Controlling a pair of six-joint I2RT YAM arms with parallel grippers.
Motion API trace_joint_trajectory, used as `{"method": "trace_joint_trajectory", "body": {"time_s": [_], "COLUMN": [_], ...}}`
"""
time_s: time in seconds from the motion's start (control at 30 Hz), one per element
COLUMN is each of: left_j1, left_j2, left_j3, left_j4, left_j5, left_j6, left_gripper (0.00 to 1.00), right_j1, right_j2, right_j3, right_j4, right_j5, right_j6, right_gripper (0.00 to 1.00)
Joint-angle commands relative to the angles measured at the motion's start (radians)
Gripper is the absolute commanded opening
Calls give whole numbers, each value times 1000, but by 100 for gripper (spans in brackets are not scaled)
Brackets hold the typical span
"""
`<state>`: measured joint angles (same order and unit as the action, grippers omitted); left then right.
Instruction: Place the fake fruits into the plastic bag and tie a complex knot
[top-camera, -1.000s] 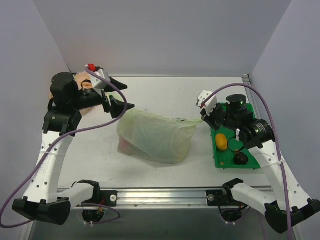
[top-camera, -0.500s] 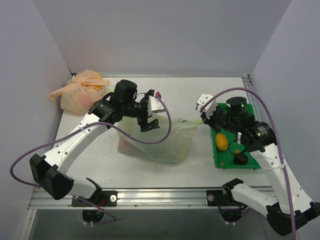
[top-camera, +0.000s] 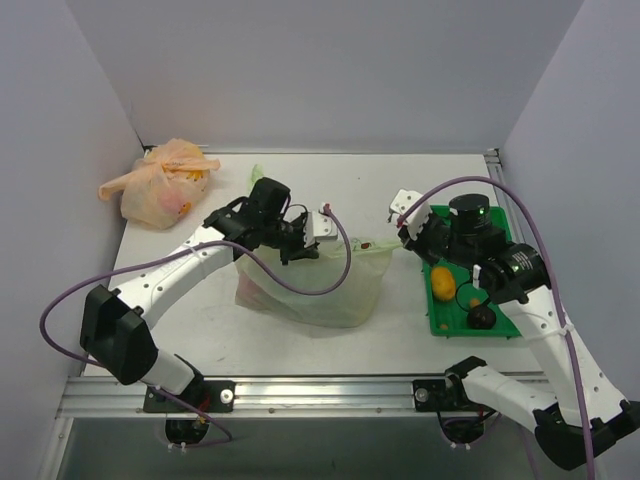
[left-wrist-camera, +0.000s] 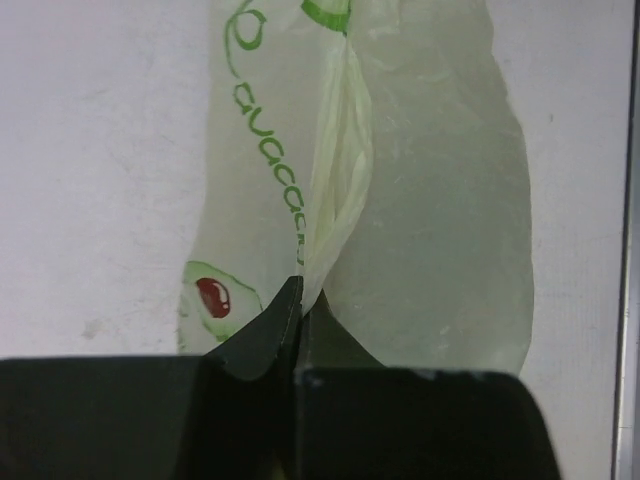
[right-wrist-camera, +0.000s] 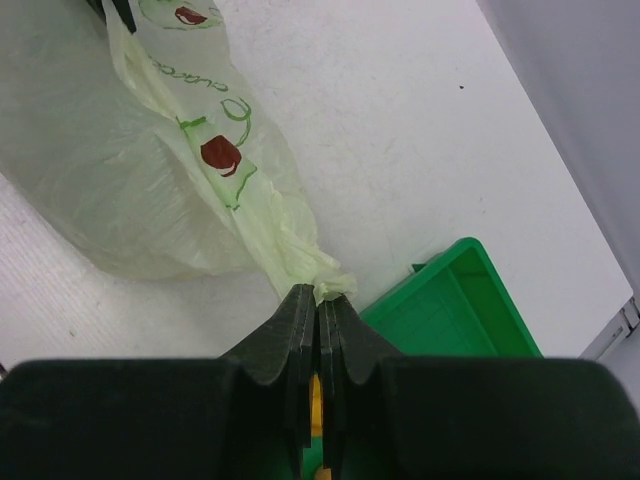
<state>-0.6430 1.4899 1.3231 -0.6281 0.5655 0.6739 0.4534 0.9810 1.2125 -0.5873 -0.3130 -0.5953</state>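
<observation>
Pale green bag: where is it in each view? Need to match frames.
Top external: plastic bag at the centre of the picture.
Left wrist: upper middle, a fold pinched in the left gripper.
Right wrist: upper left, twisted end pinched in the right gripper.
Shared landmark: the bag's red print mark, tiny in the top view.

the white table (top-camera: 400, 190) is flat and matte, closed in by pale panels on its left, far and right sides. the plastic bag (top-camera: 320, 285), pale green, translucent and crinkled with green print, lies bulging about mid-table. well to the left of the plastic bag and farther back, in the far left corner, sits a peach-orange bag (top-camera: 160, 190), bunched at its top. just right of the plastic bag, a green tray (top-camera: 440, 318) rests flat by the right edge. nearer than the plastic bag, a metal rail (top-camera: 330, 392) runs along the table's front edge.
</observation>
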Motion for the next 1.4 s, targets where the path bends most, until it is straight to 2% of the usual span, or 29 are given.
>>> {"method": "trace_joint_trajectory", "body": {"time_s": [0.0,0.17,0.33,0.37,0.5,0.53,0.63,0.7,0.83,0.9,0.93,1.03,1.07,1.23,1.27,1.37], "left_j1": [-3,-1,8,9,17,20,23,26,57,89,97,120,120,121,123,124], "left_j2": [-23,-56,-62,-62,-53,-51,-48,-48,-51,-46,-46,-56,-59,-68,-68,-71], "left_j3": [-96,-251,-308,-315,-328,-329,-335,-335,-323,-320,-320,-329,-335,-340,-337,-325], "left_j4": [42,166,252,258,269,271,275,280,288,288,289,277,274,260,255,240], "left_j5": [42,17,8,11,28,31,48,53,106,151,164,234,238,241,240,240], "left_j6": [-34,-132,-203,-224,-240,-241,-243,-247,-276,-284,-287,-277,-275,-264,-263,-258], "left_gripper": [0,0,0,0,0,0,0,0,0,0,0,0,0,0,0,0], "right_j1": [7,8,10,8,-7,-13,-65,-125,-252,-288,-318,-329,-329,-332,-361,-470], "right_j2": [13,34,73,80,114,117,127,128,99,50,30,-73,-97,-203,-218,-274], "right_j3": [-16,-37,-30,-22,27,45,73,85,70,12,-19,-164,-236,-356,-367,-387], "right_j4": [30,64,101,101,110,110,101,84,47,47,49,108,138,207,211,207], "right_j5": [6,-21,-54,-67,-96,-109,-167,-248,-429,-487,-588,-675,-684,-641,-608,-659], "right_j6": [9,41,103,115,207,227,316,354,428,416,401,321,310,148,115,48], "right_gripper": [0,0,0,5,36,59,91,97,100,100,100,100,100,100,100,100]}}
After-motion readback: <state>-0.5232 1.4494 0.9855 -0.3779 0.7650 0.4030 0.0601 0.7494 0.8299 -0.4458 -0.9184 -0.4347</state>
